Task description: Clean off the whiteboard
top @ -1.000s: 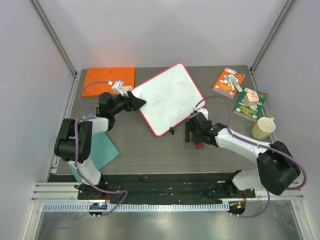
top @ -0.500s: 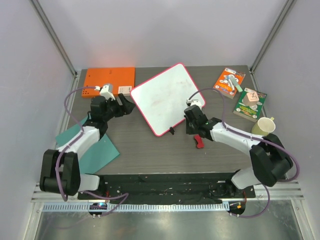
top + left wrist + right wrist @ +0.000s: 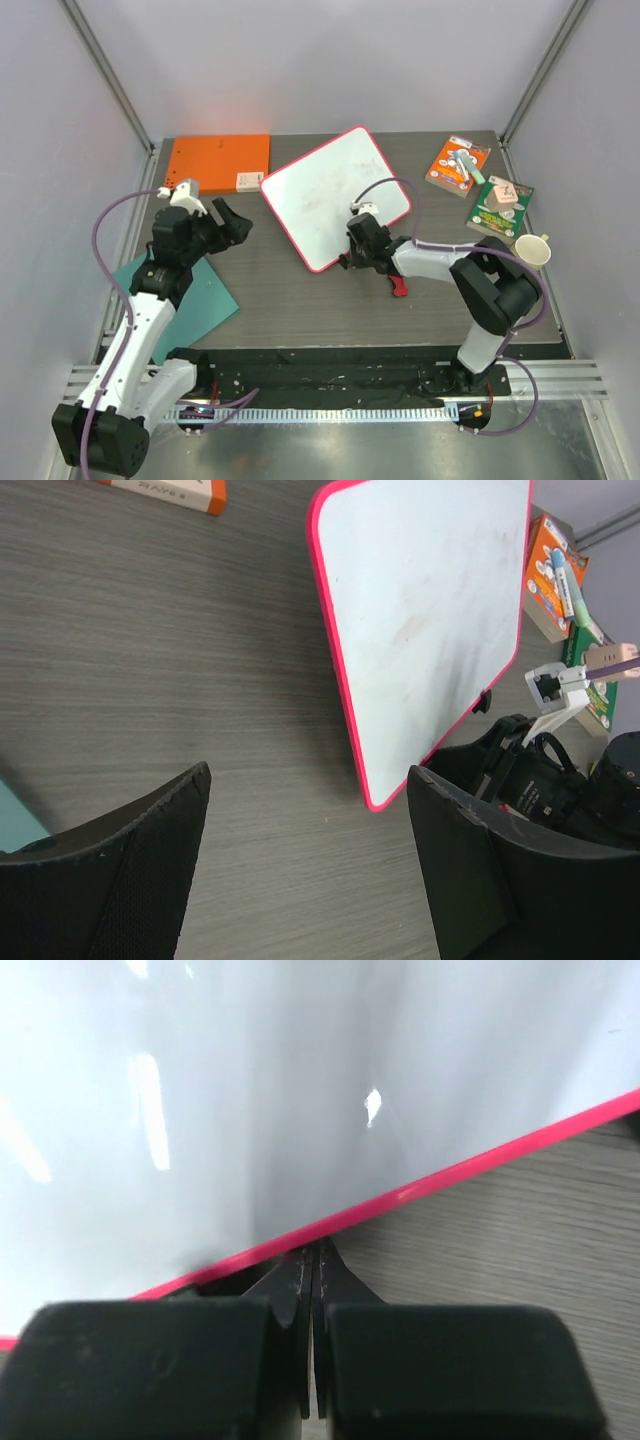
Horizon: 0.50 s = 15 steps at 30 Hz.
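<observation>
The whiteboard (image 3: 335, 195), white with a pink-red rim and faint grey smudges, lies tilted on the dark table. My right gripper (image 3: 352, 256) is shut with nothing between its fingers. In the right wrist view its tips (image 3: 312, 1255) touch the pink rim of the whiteboard (image 3: 250, 1090) at the near edge. My left gripper (image 3: 234, 222) is open and empty, off the board's left corner. In the left wrist view the left gripper (image 3: 305, 865) hangs over bare table, with the whiteboard (image 3: 430, 610) ahead and to the right.
A small red object (image 3: 399, 285) lies beside the right arm. An orange board (image 3: 218, 158) and a small box (image 3: 248, 181) are at the back left. A teal sheet (image 3: 195, 300) lies under the left arm. Two boxed packs (image 3: 458, 165) (image 3: 500, 208) and a cup (image 3: 530, 252) stand at the right.
The right gripper shut and moved left to the whiteboard's near edge, leaving the red object on the table. The left arm drew back left, away from the board's corner.
</observation>
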Motion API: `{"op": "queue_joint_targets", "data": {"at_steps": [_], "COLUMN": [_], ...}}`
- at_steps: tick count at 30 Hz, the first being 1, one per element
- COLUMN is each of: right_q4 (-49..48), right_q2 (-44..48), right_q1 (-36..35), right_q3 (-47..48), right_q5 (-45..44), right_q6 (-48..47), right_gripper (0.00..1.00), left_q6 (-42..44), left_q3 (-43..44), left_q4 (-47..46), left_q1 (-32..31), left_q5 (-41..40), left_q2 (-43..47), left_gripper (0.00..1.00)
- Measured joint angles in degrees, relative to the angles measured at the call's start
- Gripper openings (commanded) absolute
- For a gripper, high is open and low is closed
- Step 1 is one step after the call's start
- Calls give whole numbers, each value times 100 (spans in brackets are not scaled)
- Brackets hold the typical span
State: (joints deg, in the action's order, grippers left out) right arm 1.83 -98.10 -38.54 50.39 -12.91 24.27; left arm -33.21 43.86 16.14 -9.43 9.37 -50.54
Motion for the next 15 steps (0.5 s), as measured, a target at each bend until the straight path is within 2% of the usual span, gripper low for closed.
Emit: {"op": "queue_joint_targets", "data": {"at_steps": [9, 15], "right_q4": [-236, -107], "right_q2": [-577, -688], "right_q1": [-949, -1169], "right_q3": [573, 748], "right_q5": [-90, -247], "right_q6": [273, 428], "right_gripper": [1, 1], "left_q6": [59, 83], "left_q3": [205, 393], "left_q4": [999, 1261], "left_q1": [0, 0], "left_q5": [-278, -382], "left_q2": [81, 74], "left_gripper": [80, 85]}}
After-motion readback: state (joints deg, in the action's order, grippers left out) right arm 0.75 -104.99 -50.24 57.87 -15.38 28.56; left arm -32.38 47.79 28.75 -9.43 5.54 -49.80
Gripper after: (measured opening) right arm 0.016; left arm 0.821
